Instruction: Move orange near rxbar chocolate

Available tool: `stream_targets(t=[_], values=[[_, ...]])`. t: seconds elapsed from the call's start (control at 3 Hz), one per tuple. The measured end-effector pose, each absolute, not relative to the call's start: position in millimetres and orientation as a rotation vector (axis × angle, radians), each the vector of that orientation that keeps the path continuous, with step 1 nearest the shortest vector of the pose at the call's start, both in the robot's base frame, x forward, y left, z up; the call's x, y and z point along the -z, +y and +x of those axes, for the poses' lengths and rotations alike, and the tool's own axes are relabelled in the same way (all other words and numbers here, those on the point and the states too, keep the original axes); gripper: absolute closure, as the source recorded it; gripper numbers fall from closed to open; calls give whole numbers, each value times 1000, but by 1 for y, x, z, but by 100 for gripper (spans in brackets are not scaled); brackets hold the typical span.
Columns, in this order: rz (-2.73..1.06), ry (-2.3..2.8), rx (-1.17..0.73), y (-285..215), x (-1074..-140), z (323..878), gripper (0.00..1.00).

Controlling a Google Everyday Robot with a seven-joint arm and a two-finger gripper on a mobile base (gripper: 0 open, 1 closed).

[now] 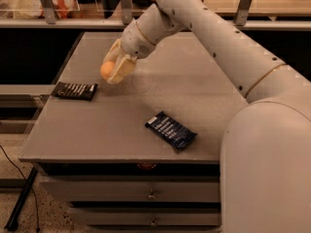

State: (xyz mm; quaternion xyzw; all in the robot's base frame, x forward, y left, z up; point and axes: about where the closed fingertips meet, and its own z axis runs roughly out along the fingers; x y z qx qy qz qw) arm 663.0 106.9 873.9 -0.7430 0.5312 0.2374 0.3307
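- Now my end effector [114,68] is clamped on the orange [106,70] over the counter [194,91].
- Nearby, the rxbar chocolate [74,90] lies flat, apart from the orange.

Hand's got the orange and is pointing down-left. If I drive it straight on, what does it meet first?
Probably bare table, just short of the rxbar chocolate. The hand, holding the orange, might instead clip the bar's nearer end, since depth is unclear.
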Motion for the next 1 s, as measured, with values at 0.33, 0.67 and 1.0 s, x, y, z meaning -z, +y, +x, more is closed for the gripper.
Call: stream_targets(t=[0.33, 0.67, 1.0], values=[[-1961, 1373, -629, 112, -873, 660, 100], [-1970, 1389, -646, 111, -866, 660, 100], [-1996, 1353, -656, 122, -865, 664, 100]])
